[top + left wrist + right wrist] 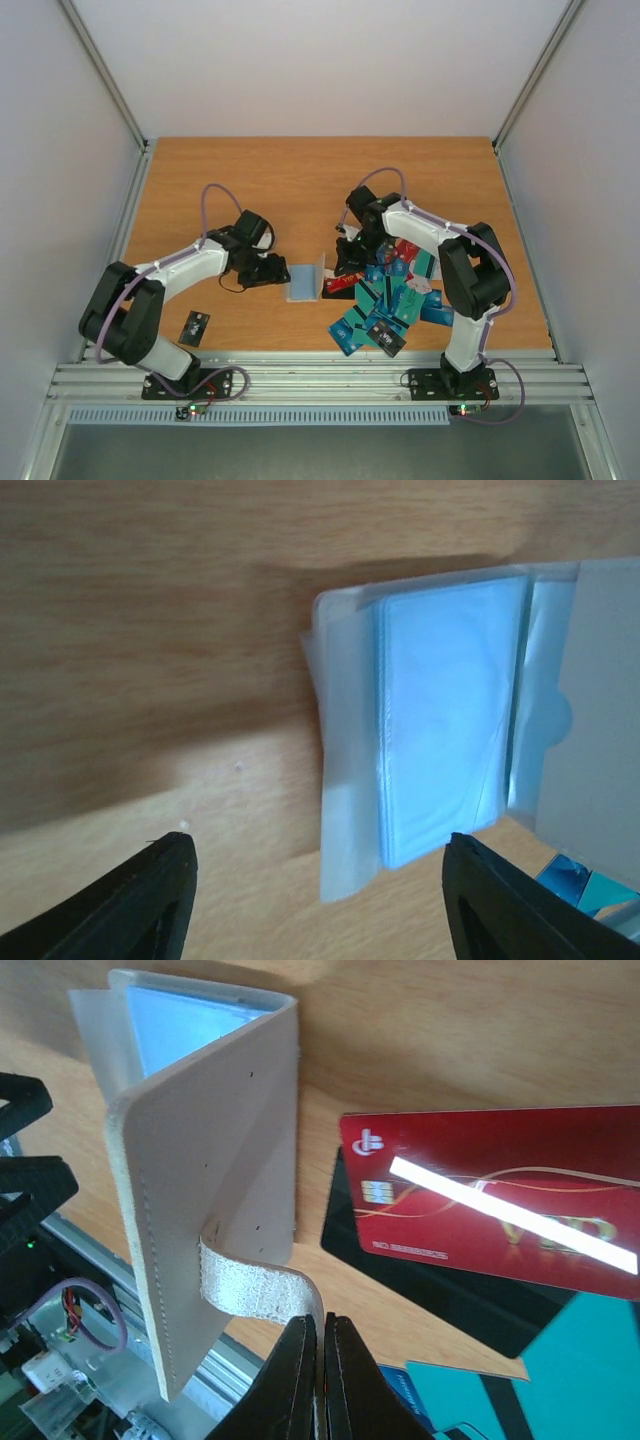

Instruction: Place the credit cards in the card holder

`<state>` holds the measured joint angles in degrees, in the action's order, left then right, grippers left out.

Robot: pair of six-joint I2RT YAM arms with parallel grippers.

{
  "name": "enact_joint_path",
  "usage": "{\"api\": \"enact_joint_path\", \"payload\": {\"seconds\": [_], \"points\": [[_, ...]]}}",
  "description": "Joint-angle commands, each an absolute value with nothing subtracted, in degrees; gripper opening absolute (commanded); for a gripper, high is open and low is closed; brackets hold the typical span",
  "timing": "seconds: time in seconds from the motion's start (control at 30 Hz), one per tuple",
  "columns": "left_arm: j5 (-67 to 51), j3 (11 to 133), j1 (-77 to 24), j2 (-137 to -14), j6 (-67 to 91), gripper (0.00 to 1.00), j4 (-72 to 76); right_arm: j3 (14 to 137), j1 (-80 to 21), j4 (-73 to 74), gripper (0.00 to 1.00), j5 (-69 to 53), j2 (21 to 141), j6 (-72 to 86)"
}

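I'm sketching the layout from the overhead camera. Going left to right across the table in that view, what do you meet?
A lone black card → left gripper → card holder, standing open → right gripper → heap of credit cards.

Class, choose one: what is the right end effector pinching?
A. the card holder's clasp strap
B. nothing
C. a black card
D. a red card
A: in the right wrist view, the right end effector is closed on the clasp strap of the card holder, while the red card lies flat beside it, ungripped.
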<state>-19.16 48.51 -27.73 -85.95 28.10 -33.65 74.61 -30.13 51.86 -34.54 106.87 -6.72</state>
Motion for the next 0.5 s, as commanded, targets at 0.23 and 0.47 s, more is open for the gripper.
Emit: {"api": "enact_joint_path", "payload": {"seconds": [0.23, 0.47], "points": [[-23.4, 49.9, -27.9, -95.7, 27.9, 0.39, -22.5, 72.3, -28.8, 56.3, 0.01, -29.1, 106.1, -13.0], [-24.2, 50.1, -27.9, -97.1, 28.1, 0.00, -20.4, 71.5, -28.8, 57.4, 0.01, -25.6, 107.5, -13.9]]}}
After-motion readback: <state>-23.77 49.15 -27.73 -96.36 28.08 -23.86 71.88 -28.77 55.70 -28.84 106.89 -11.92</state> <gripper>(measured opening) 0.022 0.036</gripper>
